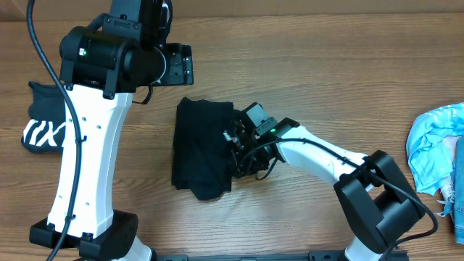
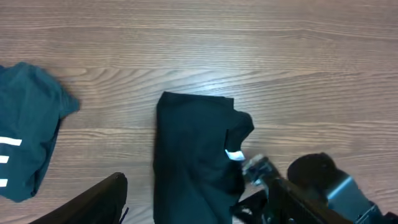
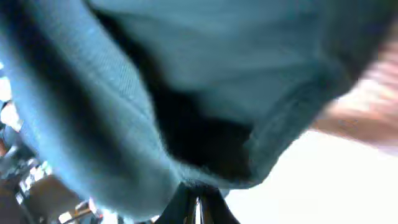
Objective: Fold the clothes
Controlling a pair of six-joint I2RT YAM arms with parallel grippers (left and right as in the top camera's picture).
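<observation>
Tabletop of brown wood-grain laminate (image 1: pixel 326 87) spans every view. Over it stand the white left arm (image 1: pixel 87 167) and the lower, outstretched white right arm (image 1: pixel 326 156). At the centre lies the black, roughly rectangular folded cloth garment (image 1: pixel 199 156), flat on the wood with its right edge bunched and lifted. A dark garment with white lettering (image 1: pixel 43 127) sits well apart at the left, and a crumpled light blue cloth (image 1: pixel 435 141) lies at the far right edge.

The right gripper (image 1: pixel 243 148) is at the black garment's right edge. Its wrist view shows the fingertips meeting on a pinch of fabric that drapes over the lens. The left gripper (image 1: pixel 181 64) hangs above the garment's far side with its fingers spread and holding nothing.

The fabric looks light, limp and slack, so it will likely sag and slide rather than hold a crease. A grip at a corner or hem, near the small white tag (image 2: pixel 234 155), would probably carry the fold more evenly than mid-cloth.
</observation>
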